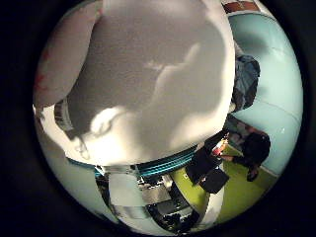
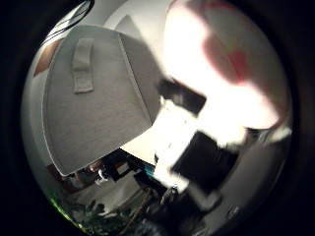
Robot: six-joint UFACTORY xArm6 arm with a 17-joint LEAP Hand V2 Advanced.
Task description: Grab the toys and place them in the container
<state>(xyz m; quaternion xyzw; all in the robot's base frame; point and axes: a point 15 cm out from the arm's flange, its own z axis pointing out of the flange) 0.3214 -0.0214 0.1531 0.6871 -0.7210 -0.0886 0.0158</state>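
Observation:
A white plush toy (image 1: 148, 74) with pink and red patches shows at the left edge of the little finger side view, pressed close against the palm. In the thumb side view the same toy (image 2: 226, 64) glows bright, and the black and white fingers (image 2: 197, 152) of my right hand (image 1: 148, 187) curl against it. Beside the toy hangs a grey fabric container (image 2: 93, 113) with a sewn strap handle on its wall. Only the outside of the container shows; its opening is hidden.
A green mat (image 1: 237, 192) lies beyond the hand, with a black boxy object (image 1: 212, 173) on it. A pale blue surface (image 1: 276, 98) stretches behind. Dark clutter (image 2: 108, 206) sits below the container.

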